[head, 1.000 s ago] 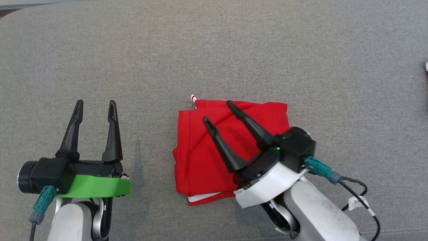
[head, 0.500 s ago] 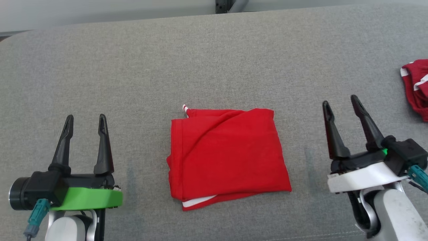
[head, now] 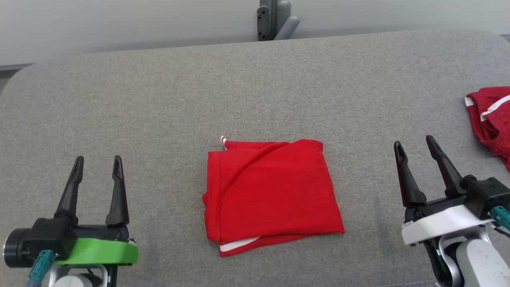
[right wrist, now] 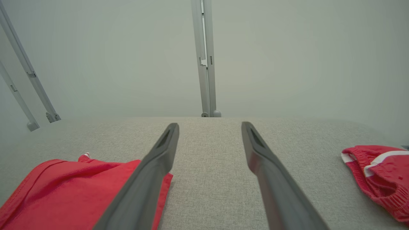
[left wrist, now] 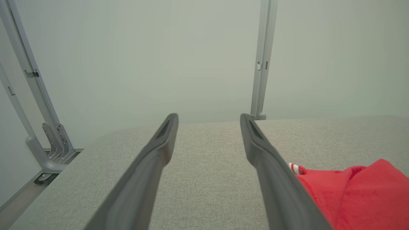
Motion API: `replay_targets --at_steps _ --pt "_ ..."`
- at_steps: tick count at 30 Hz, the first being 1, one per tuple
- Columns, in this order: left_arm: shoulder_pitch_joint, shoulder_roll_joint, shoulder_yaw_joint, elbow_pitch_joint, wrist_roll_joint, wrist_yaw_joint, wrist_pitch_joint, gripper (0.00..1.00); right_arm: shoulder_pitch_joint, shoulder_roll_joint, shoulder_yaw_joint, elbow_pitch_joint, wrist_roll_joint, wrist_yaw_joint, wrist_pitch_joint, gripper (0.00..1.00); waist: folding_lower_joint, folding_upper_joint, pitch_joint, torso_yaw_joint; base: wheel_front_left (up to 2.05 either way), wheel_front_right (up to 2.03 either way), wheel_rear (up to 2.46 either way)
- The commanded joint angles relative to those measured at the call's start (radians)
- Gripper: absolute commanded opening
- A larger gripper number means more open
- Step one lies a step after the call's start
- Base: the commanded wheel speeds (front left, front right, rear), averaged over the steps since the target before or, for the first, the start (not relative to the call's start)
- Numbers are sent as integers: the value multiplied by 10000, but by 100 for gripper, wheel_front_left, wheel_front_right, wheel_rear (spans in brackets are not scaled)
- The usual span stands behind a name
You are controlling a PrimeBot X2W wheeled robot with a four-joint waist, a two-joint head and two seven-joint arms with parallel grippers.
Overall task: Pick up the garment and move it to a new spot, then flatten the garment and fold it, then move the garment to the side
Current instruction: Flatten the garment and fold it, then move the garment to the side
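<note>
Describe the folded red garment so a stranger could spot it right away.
Start at the grey surface. The garment lies near its middle, between the left pincer and right pincer. Unlike the bunched, white-striped cloth at the right edge, it is a flat folded square.

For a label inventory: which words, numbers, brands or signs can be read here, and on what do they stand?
None can be read: the folded garment, the striped garment, the grey surface, the left pincer and the right pincer show no legible text.
</note>
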Motion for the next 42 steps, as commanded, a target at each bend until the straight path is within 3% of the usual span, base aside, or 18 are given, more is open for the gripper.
replay_targets --at_steps 1,21,42 --pt "186 71 -14 -52 54 -17 60 100 178 -82 17 65 60 -1 74 100 0 0 -202 42 0 0 0" --pt "1640 268 -244 -624 23 284 846 100 1368 -201 -138 128 317 -1 562 100 0 0 -1383 -47 0 0 0" --pt "1738 388 -285 -746 -68 500 1007 100 1609 -111 -342 -123 170 -1 822 100 0 0 -1476 -35 0 0 0"
